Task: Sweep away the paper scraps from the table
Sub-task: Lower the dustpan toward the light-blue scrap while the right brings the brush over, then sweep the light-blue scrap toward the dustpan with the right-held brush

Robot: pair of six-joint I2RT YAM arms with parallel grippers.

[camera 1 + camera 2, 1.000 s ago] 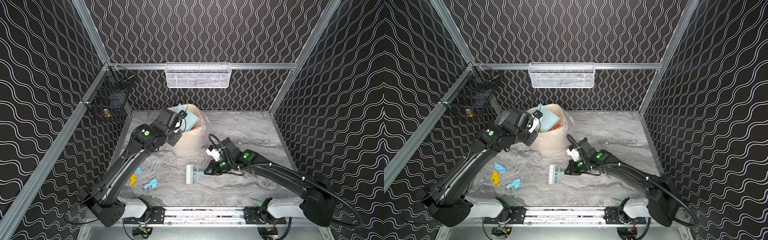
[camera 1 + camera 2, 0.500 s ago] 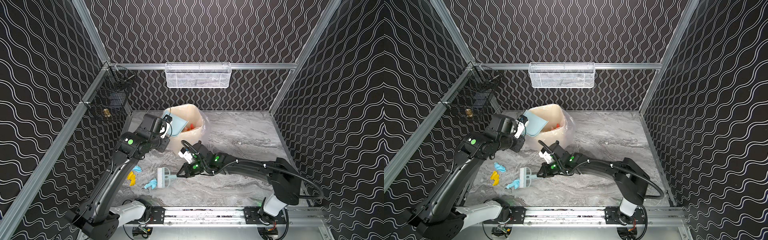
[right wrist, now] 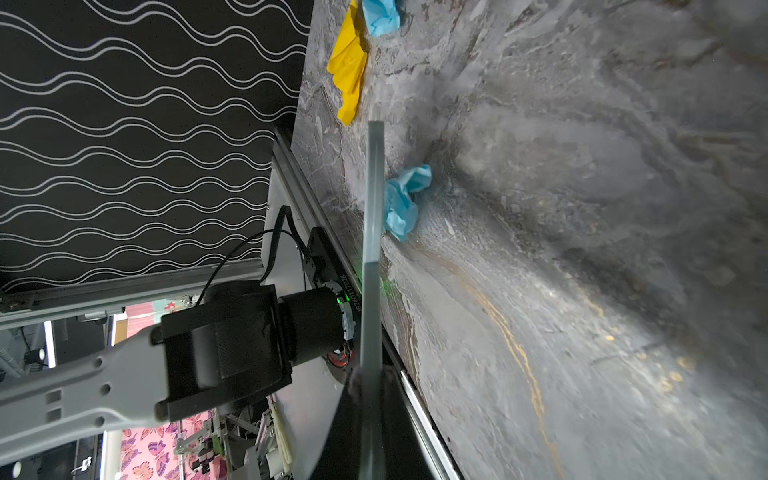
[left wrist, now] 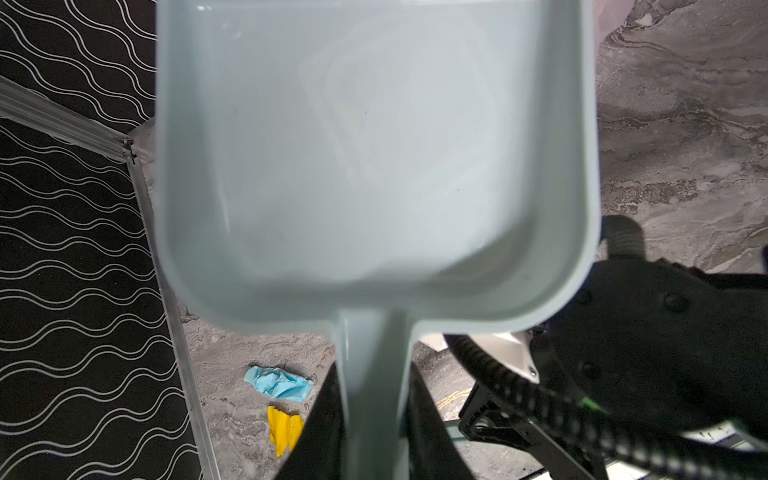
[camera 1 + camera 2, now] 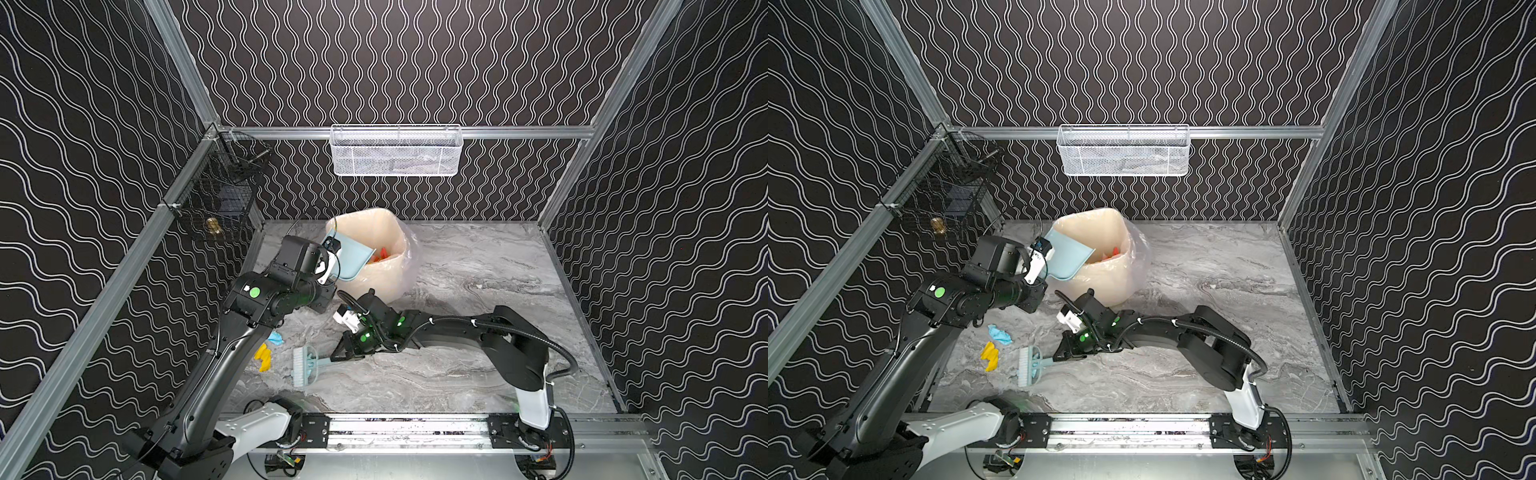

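**Left gripper** (image 5: pixel 328 257), clamped on the handle of the dustpan (image 5: pixel 354 258), holds it tilted at the rim of the bin (image 5: pixel 387 279), upper centre. **Right gripper** (image 5: pixel 338 354), closed on the handle of the brush (image 5: pixel 305 366), holds it low over the table (image 5: pixel 478 299), lower centre. A blue scrap (image 5: pixel 998 334) and a yellow scrap (image 5: pixel 989 356) lie left of the brush. A second blue scrap (image 3: pixel 401 203) sits just beside its head.
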